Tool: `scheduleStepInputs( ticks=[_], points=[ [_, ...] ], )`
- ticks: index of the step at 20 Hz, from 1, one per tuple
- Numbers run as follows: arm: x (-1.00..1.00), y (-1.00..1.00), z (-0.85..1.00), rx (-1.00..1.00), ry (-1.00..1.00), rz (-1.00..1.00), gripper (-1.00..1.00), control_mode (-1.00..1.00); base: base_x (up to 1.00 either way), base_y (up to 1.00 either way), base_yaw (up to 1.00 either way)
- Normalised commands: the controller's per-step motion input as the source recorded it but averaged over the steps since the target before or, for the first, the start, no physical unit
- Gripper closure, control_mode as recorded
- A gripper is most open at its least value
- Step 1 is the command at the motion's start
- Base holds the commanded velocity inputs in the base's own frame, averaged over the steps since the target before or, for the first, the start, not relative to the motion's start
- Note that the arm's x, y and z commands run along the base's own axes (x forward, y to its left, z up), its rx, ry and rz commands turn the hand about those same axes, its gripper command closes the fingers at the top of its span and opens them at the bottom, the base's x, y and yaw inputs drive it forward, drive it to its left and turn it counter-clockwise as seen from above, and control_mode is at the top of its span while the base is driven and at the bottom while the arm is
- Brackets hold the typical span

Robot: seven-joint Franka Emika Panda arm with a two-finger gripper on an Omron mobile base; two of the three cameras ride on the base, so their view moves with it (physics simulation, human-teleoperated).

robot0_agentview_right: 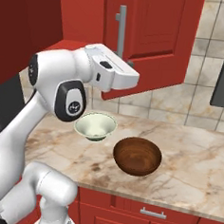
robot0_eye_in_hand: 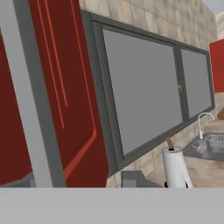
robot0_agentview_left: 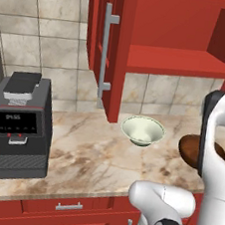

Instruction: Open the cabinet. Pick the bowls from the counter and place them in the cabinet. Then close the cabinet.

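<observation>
Red cabinet (robot0_agentview_left: 174,37) stands open, both bowls (robot0_agentview_right: 95,126) on the counter (robot0_agentview_right: 195,163) below. We cannot tell the gripper (robot0_agentview_right: 128,77) opening — it sits beside the right door handle (robot0_agentview_right: 120,31); swinging away could clip that door.

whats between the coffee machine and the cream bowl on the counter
Nothing stands there: in the left base view, bare marble counter runs from the coffee machine to the cream bowl. The open cabinet door hangs above that stretch.
</observation>
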Motion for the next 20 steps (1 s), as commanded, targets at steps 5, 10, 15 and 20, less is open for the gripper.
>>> scheduleStepInputs(
  ticks=[5, 10, 15, 20],
  points=[
    [-0.12, 0.00, 0.00, 0.00, 0.00, 0.00, -1.00, -1.00, 0.00, 0.00, 0.00],
    [-0.89, 0.00, -0.17, -0.01, 0.01, 0.03, -1.00, -1.00, 0.00, 0.00, 0.00],
    [-0.86, 0.32, 0.00, -0.05, 0.00, 0.09, -1.00, -1.00, 0.00, 0.00, 0.00],
    [-0.97, 0.36, 0.00, -0.09, 0.00, 0.43, -1.00, -1.00, 0.00, 0.00, 0.00]
  ],
)
